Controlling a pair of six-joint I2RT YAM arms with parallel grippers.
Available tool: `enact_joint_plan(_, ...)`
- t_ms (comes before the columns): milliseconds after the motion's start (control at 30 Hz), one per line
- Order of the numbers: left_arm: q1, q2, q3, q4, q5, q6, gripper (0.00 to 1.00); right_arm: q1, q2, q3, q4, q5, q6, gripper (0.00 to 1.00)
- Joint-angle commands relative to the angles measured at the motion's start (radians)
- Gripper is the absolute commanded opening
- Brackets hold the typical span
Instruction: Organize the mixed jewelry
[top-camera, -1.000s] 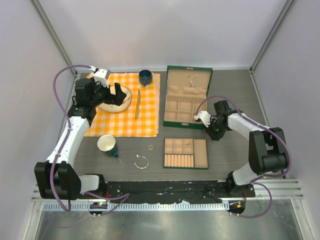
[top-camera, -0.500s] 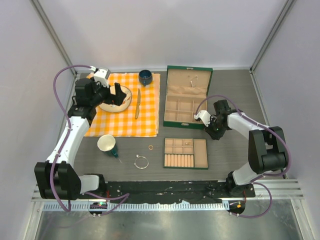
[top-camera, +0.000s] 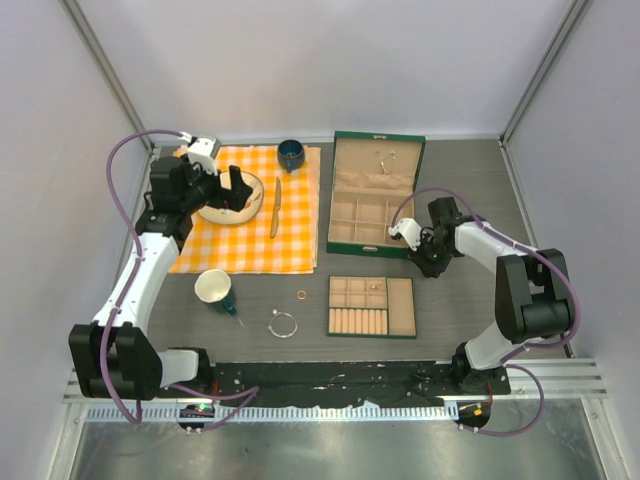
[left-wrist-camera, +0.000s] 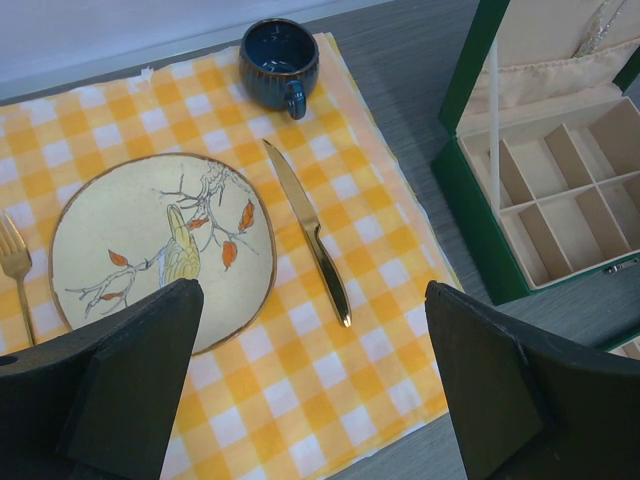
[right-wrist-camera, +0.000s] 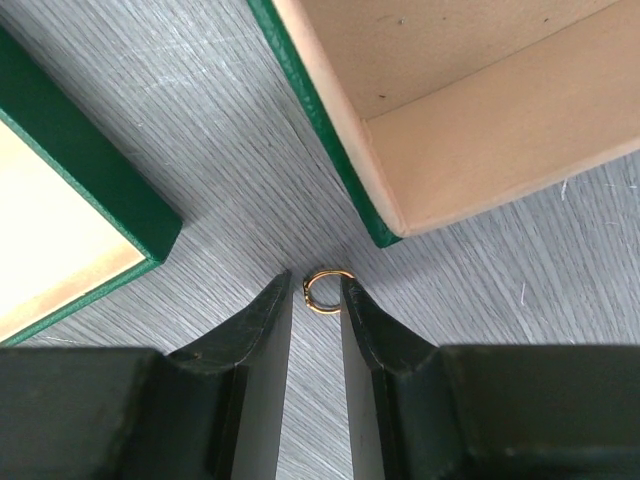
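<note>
A small gold ring (right-wrist-camera: 324, 309) lies on the grey table just off the green box's front right corner (right-wrist-camera: 330, 160). My right gripper (right-wrist-camera: 316, 290) straddles it, jaws narrowly apart: the right fingertip touches the ring, a slim gap shows on the left. From above, this gripper (top-camera: 429, 258) sits between the box (top-camera: 360, 223) and the tray (top-camera: 372, 334). Another gold ring (top-camera: 301, 295) and a silver wire bangle (top-camera: 283, 323) lie left of the tray. My left gripper (left-wrist-camera: 315, 380) hangs wide open and empty over the checked cloth.
On the orange checked cloth (top-camera: 290, 250) are a painted plate (left-wrist-camera: 160, 250), a gold knife (left-wrist-camera: 310, 230), a gold fork (left-wrist-camera: 15, 260) and a dark blue cup (top-camera: 291, 153). A white cup (top-camera: 213, 287) stands near the front left. Tiny pieces sit in the tray compartments.
My right gripper has crept a little toward the box's front right corner, its opening unchanged. The left arm has not moved.
</note>
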Motion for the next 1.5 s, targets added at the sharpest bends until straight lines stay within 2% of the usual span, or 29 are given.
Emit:
enact_joint_plan(0,0.0,-0.003,0.006,0.021,-0.01,0.009,1.0,-0.014,0.052,-0.037,0.052,0.013,-0.039,0.31)
enact_joint_plan(367,0.0,-0.003,0.006,0.021,-0.01,0.009,1.0,-0.022,0.018,-0.089,0.049,0.01,-0.048,0.31)
enact_joint_plan(1167,0.0,-0.003,0.009,0.016,-0.016,0.01,1.0,-0.064,0.075,-0.073,-0.013,-0.018,-0.096,0.31)
enact_joint_plan(1467,0.0,-0.007,0.009,0.014,-0.019,0.012,1.0,-0.079,0.116,-0.077,-0.037,-0.013,-0.117,0.27)
